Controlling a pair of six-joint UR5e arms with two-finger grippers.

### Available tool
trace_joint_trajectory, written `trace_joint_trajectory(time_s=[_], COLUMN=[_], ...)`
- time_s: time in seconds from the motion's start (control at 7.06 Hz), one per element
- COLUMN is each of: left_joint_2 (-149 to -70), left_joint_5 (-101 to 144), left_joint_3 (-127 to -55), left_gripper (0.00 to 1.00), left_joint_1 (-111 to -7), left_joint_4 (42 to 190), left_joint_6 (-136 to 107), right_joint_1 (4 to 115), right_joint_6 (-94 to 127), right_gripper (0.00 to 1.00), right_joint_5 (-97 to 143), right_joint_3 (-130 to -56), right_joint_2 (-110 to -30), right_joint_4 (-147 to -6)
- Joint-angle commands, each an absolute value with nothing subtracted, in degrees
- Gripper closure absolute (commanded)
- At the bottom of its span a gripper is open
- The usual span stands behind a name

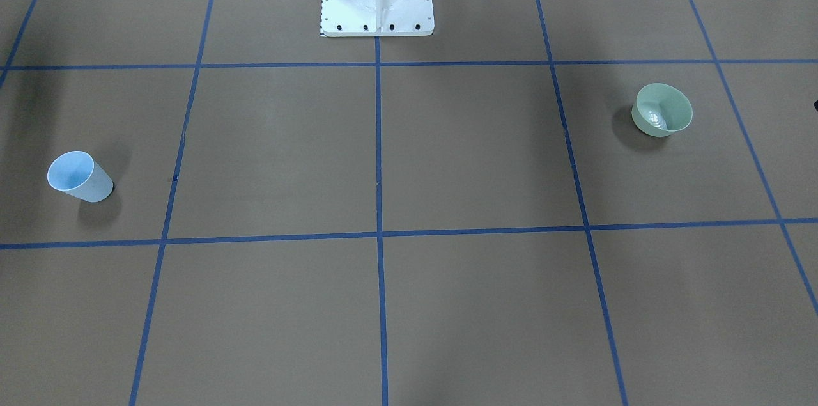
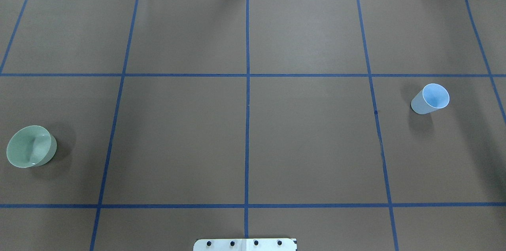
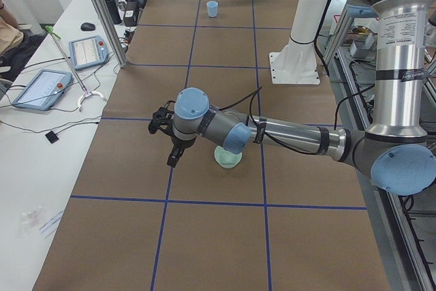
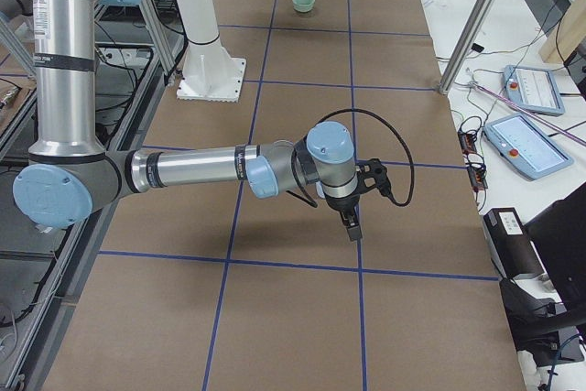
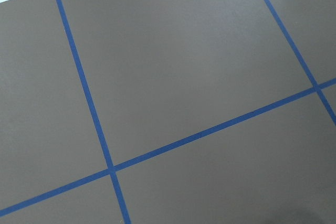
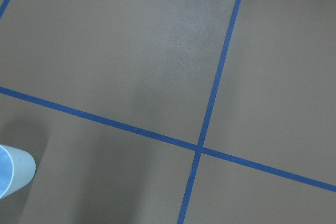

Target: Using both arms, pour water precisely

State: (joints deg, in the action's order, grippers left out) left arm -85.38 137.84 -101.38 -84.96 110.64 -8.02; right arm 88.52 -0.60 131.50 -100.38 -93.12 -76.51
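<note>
Near the green bowl (image 3: 228,159), grey, blue-capped left arm (image 3: 293,134).

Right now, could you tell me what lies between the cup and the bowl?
Between cup and bowl, only bare table and tape lines, in the overhead view.

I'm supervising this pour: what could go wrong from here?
1. The green bowl and the blue cup stand far apart; a glint suggests liquid in the bowl, which could slosh in transit.
2. The cup sits at the right wrist view's edge, so the right arm isn't lined up; an off-centre grab might tip it.
</note>
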Motion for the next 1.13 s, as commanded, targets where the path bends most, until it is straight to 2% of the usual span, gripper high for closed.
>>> trace_joint_trajectory(time_s=[0.0,0.42,0.99], left_joint_2=[-78.96,-72.78,-72.25], left_joint_5=[137.46,131.95,121.48], left_joint_3=[-101.16,-101.16,-100.02], left_gripper=[0.0,0.0,0.0], left_joint_1=[-80.45,-69.03,-57.24], left_joint_4=[119.82,136.55,139.48], left_joint_6=[-18.83,-36.16,-41.22], right_joint_1=[88.33,88.33,88.33], right_joint_6=[-0.44,-0.44,-0.53], right_gripper=[0.0,0.0,0.0], right_joint_5=[131.57,131.57,131.49], right_joint_3=[-100.2,-100.11,-100.11], right_joint_2=[-93.16,-93.43,-93.69], right_joint_4=[-76.46,-76.46,-76.46])
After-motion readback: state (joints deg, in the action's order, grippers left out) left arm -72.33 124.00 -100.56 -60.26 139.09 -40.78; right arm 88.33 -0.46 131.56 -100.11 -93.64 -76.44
